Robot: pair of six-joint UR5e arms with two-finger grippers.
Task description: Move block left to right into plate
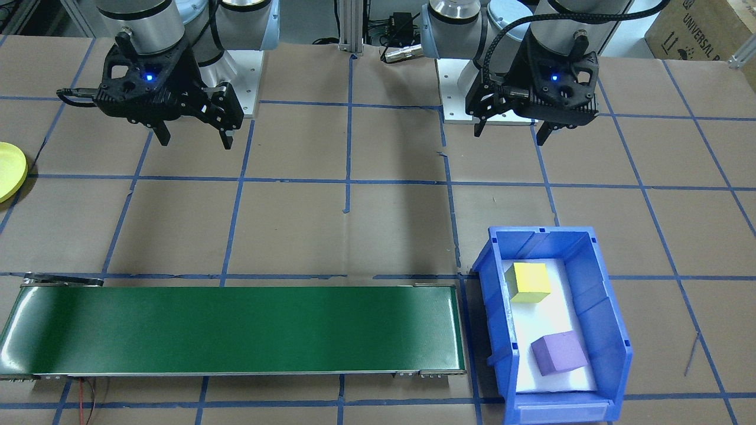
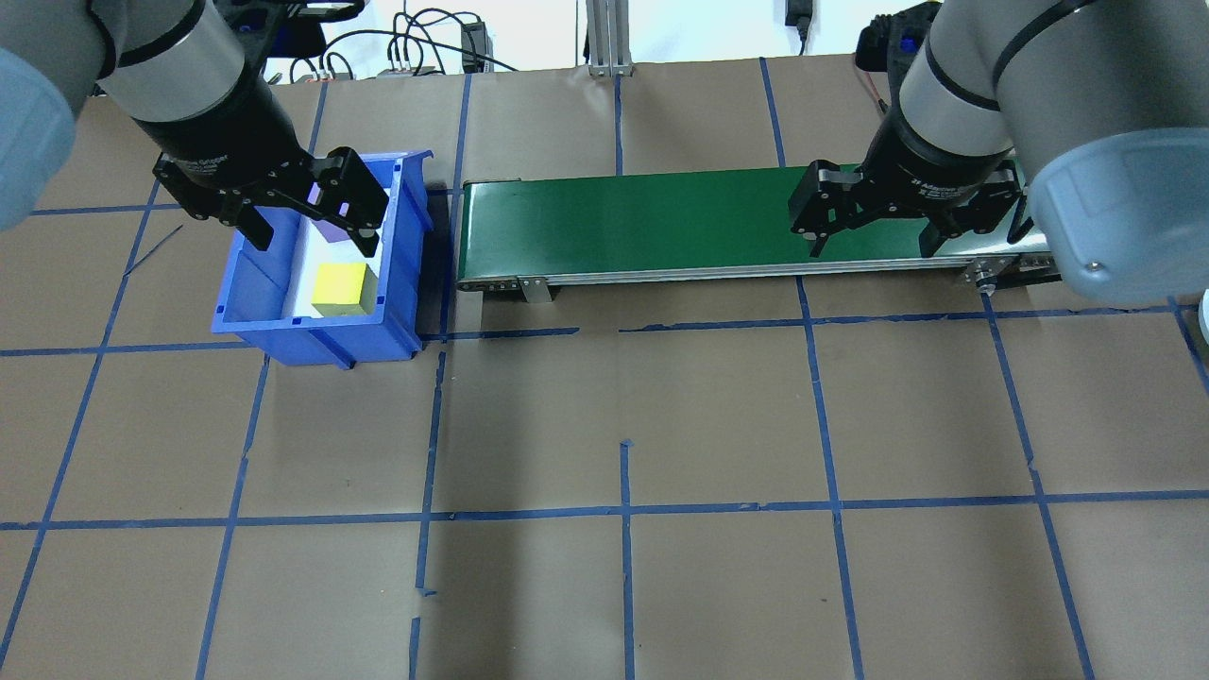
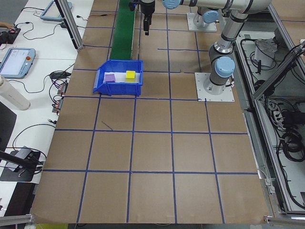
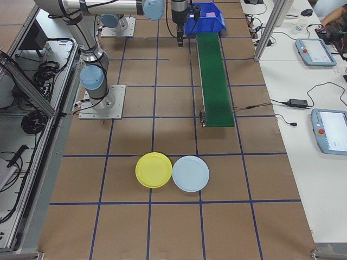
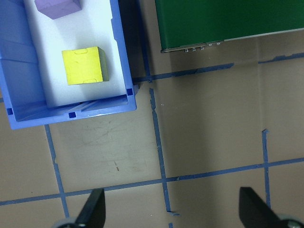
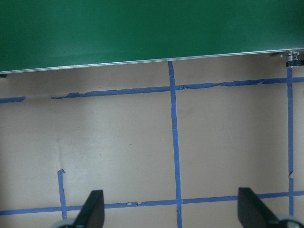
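Both the left end effector [image 2: 302, 236] and the right end effector [image 2: 874, 236] hung spread wide, holding nothing. A yellow foam cube [image 1: 530, 283] and a purple foam cube [image 1: 559, 352] lay apart in the blue rectangular plastic bin [image 1: 614, 330].

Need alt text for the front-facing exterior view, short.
Two open claws, left and right, hang above a taped brown table. A blue bin holds a yellow block and a purple block beside a bare green conveyor; a yellow plate shows at the edge.
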